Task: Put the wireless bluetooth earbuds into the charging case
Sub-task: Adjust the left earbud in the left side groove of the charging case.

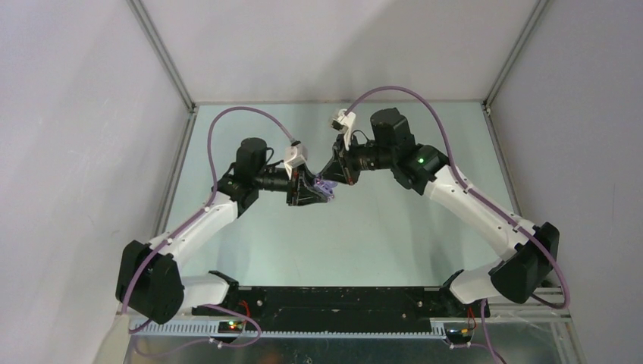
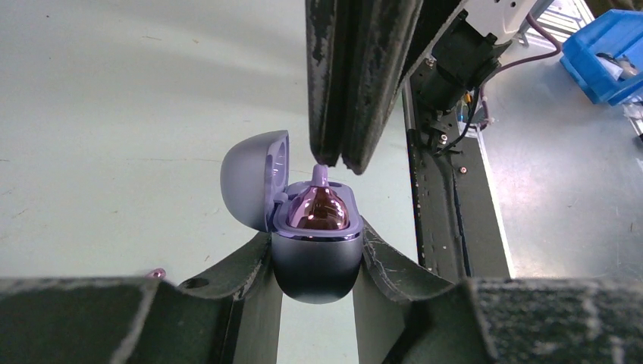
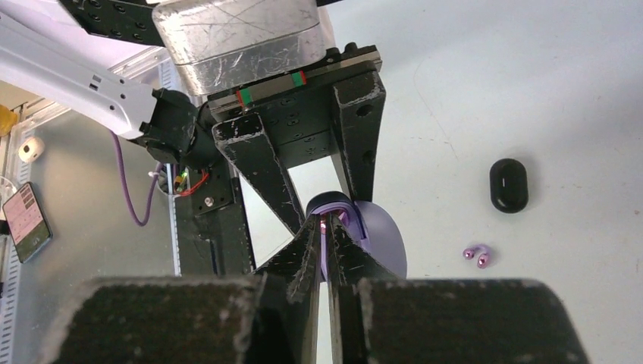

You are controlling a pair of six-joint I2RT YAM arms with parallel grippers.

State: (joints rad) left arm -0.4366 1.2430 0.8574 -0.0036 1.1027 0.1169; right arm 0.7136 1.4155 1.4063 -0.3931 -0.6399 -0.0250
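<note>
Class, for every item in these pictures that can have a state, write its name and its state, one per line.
charging case: lid open, clamped in the left claw.
left claw: shut on the charging case.
earbud: resting in the case's well, tip pressed from above.
right claw: shut, pressing on the earbud's tip.
loose lilac bud: lying on the table, outside the case.
black oval object: lying flat on the table, untouched.

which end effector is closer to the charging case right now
Left. The left end effector clamps the open charging case between its fingers; the right end effector hangs just above it, pressing on the earbud sitting in it.
</note>
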